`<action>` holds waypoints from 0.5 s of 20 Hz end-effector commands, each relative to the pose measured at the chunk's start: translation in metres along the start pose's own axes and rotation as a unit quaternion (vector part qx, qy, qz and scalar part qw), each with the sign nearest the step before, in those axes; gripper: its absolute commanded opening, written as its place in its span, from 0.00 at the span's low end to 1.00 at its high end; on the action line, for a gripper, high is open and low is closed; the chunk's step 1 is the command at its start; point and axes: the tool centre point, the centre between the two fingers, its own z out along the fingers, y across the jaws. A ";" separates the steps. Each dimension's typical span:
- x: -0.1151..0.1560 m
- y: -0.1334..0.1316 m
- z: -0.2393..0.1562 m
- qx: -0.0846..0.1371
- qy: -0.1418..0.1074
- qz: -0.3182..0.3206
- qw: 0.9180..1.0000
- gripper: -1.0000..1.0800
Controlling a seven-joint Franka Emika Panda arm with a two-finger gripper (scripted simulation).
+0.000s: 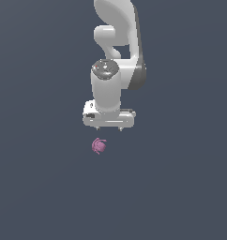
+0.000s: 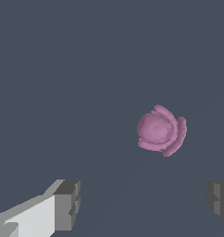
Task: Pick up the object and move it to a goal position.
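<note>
Gripper open, jaws wide apart, nothing held. Object sits on floor just beside gripper, not btwn fingers yet. Looks tiny, prob light and stiff; curved nubs may slip, so pinch across round body.

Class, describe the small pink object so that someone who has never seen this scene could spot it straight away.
Start at the big white robot arm and follow it down to its gripper. Just beyond the gripper lies the pink-purple object, apart from the open fingers. It is the only coloured thing on the plain grey surface: tiny, roundish, with curved ribs.
</note>
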 end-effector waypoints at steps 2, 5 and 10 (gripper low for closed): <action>0.000 0.000 0.000 0.000 0.000 -0.001 1.000 0.96; 0.001 0.000 -0.003 -0.001 0.004 -0.007 1.000 0.96; 0.005 0.000 -0.013 -0.005 0.014 -0.025 1.000 0.96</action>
